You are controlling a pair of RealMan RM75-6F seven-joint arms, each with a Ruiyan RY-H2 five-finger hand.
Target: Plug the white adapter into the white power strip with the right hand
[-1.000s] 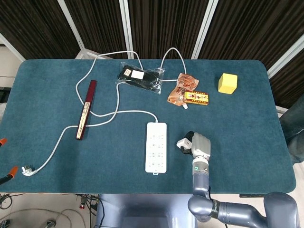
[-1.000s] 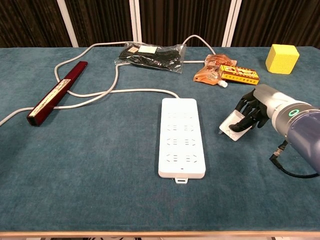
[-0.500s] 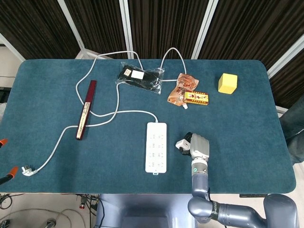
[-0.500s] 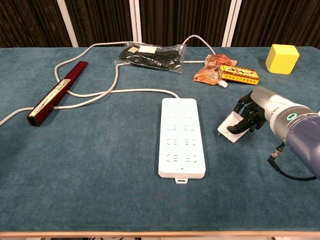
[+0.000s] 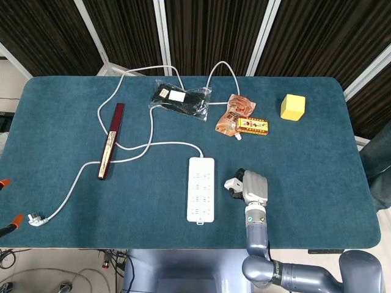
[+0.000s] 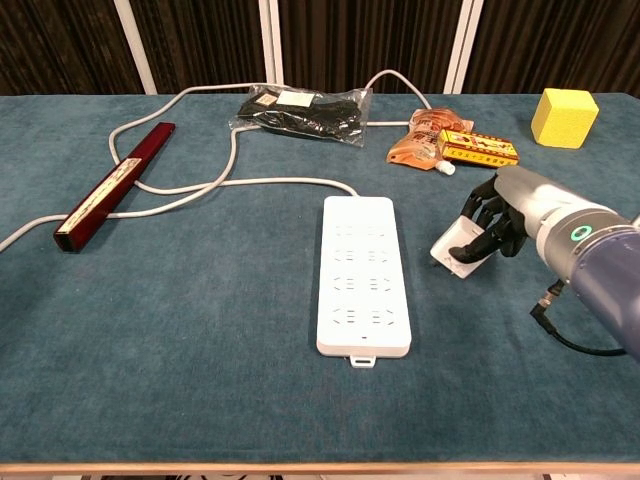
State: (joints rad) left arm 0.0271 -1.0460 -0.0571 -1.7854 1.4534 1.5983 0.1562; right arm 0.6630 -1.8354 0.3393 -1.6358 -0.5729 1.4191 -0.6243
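Note:
The white power strip [image 5: 201,188] [image 6: 363,272] lies flat near the table's front middle, its cord running off to the back left. To the right of the strip, my right hand [image 5: 253,187] [image 6: 503,215] grips the white adapter [image 5: 233,183] [image 6: 456,244] with dark fingers curled over it. The adapter sits a short gap from the strip's right edge and looks slightly lifted off the cloth. Only the orange fingertips of my left hand are visible, at the left edge of the head view.
A dark red flat box [image 5: 110,141] [image 6: 112,186] lies at the left, crossed by white cable [image 5: 145,146]. A black bagged item [image 5: 180,99], an orange pouch [image 5: 232,116] with a small yellow-red box [image 5: 253,126] and a yellow cube [image 5: 292,107] sit along the back.
My right hand has carried the adapter a little to the left, toward the power strip, and slightly up. Nothing else has moved.

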